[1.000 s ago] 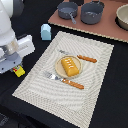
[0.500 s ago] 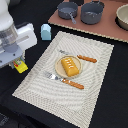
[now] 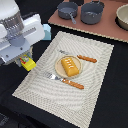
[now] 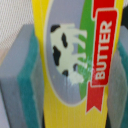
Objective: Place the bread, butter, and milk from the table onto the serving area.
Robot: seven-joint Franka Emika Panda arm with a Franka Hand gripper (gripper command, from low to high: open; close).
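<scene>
Wrist view shows the butter (image 4: 75,60) clenched between the end effector's (image 3: 25,59) pads (image 4: 22,95) just off the placemat (image 3: 95,95) edge, so it is best carried level and released beside the plate (image 3: 59,70), where the bread (image 3: 70,66) is already set.

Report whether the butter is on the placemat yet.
Not yet: the butter sits off the placemat's edge, between the fingers of the gripper.

Over the last second the arm (image 3: 17,30) has shifted slightly toward the exterior view's right, nearer the serving area (image 3: 95,70), carrying the butter (image 3: 27,63) with it in the claw (image 3: 24,60).
</scene>
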